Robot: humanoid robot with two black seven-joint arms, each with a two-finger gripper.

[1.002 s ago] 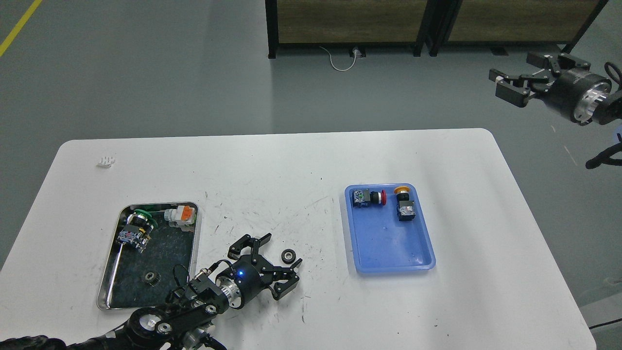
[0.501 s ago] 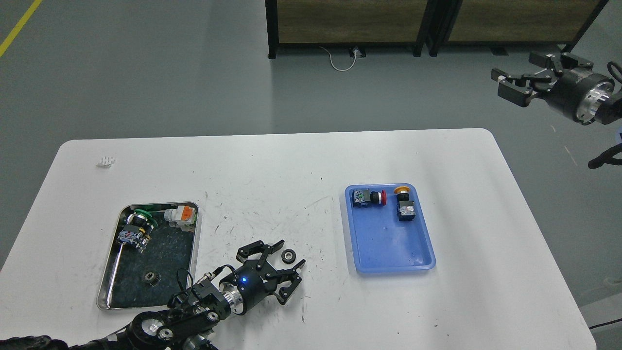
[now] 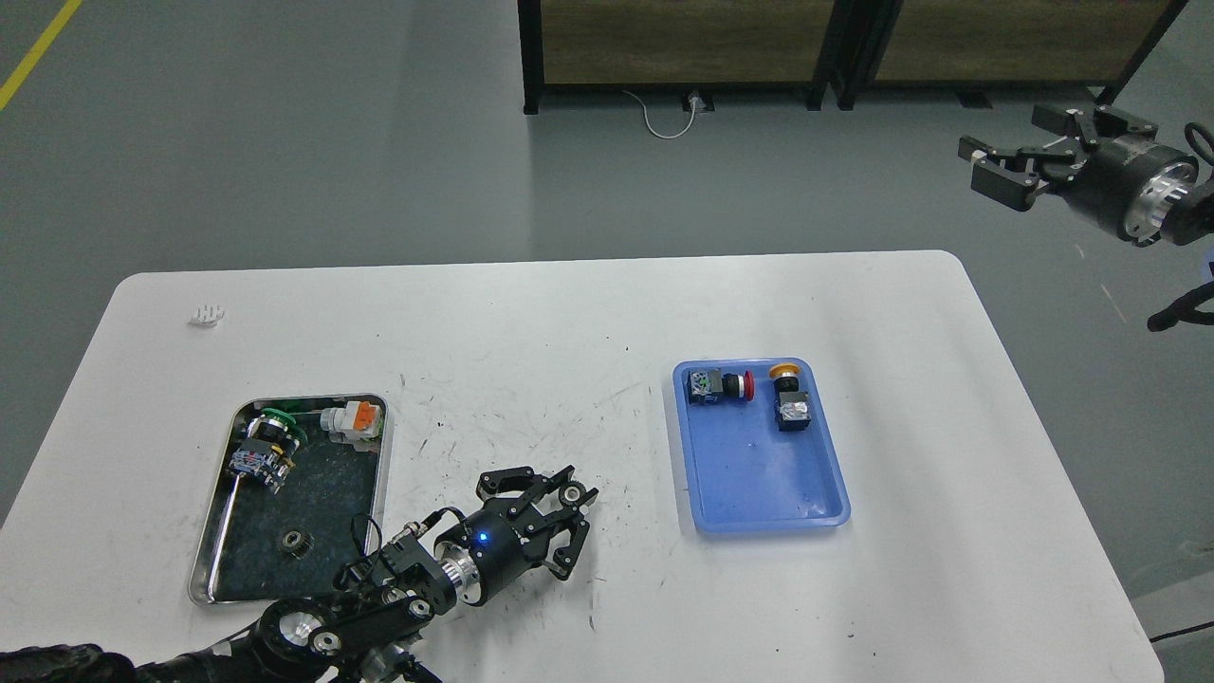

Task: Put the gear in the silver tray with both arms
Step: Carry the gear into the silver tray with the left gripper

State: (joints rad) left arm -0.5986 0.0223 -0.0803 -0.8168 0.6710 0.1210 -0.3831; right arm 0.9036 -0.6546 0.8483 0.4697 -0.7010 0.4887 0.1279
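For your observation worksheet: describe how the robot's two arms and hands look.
Both arms are black with a shiny silver wrist ring. Each hand, left hand and right hand, is a black claw of jointed fingers. The left wrist shows a blue light and thin black cables.
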